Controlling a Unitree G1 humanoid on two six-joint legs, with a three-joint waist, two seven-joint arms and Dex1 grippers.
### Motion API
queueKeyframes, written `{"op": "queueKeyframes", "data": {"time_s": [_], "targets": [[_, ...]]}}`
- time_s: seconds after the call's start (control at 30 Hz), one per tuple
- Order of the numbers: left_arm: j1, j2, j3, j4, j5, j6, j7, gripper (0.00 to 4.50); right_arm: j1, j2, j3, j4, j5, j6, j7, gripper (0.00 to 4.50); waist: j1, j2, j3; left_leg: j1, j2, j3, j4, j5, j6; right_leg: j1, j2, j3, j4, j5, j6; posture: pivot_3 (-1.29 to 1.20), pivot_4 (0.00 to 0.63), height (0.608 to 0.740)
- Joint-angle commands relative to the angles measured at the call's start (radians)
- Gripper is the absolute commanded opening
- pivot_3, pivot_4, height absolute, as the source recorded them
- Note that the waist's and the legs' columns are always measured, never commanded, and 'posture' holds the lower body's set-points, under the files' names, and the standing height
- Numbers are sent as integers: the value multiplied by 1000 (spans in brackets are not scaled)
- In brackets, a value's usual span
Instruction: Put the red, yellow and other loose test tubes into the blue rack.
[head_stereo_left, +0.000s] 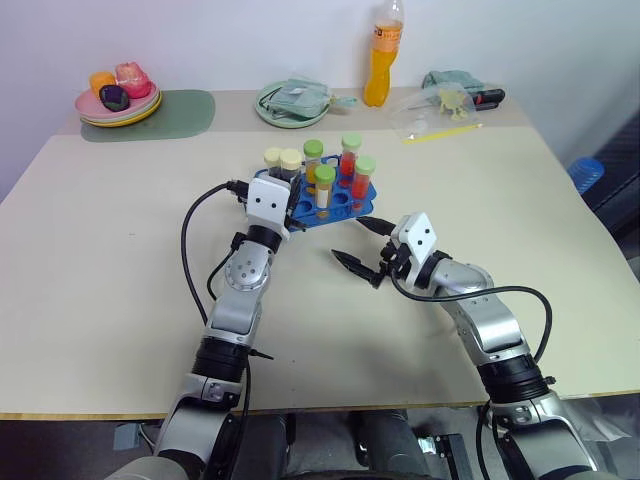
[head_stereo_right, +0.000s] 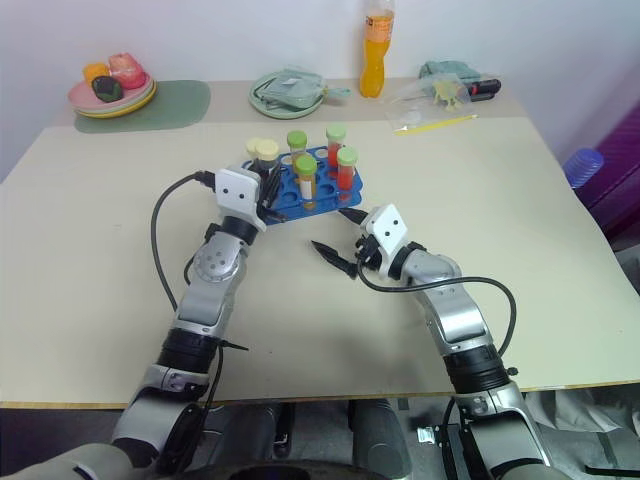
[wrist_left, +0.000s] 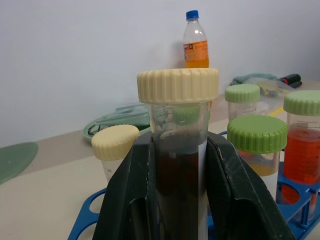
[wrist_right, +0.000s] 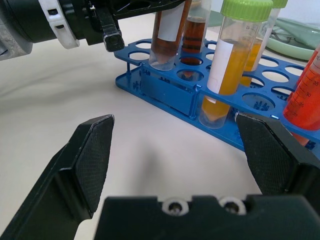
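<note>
We see our left pincer (wrist_left: 177, 200) clamping the dark tube (wrist_left: 177, 165) just above the blue rack (wrist_right: 170, 95); right pincer (head_stereo_left: 362, 252) gapes empty; other tubes already racked.

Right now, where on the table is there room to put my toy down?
The wide bare beige tabletop left of the bright blue plastic rack is free, and the stretch right of it too. The back edge is crowded: stacked plates, tall orange drink bottle.
</note>
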Motion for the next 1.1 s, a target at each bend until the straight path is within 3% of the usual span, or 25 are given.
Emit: {"op": "queueKeyframes", "data": {"time_s": [0.03,1.0,1.1], "targets": [[-2,-3,5,4,1,-30,10,751,2,-4,-16,-46,6,-12,2,4324,0,0,0,0,0,0,0,0,0,0,0,0,0,0,0,0,150,729],[-29,-36,26,126,-40,-100,7,751,15,-4,-8,-63,3,-10,5,4324,0,0,0,0,0,0,0,0,0,0,0,0,0,0,0,0,150,729],[-17,-38,29,113,-42,-99,13,2125,19,-6,-9,-66,3,-11,7,4324,0,0,0,0,0,0,0,0,0,0,0,0,0,0,0,0,150,729]]}}
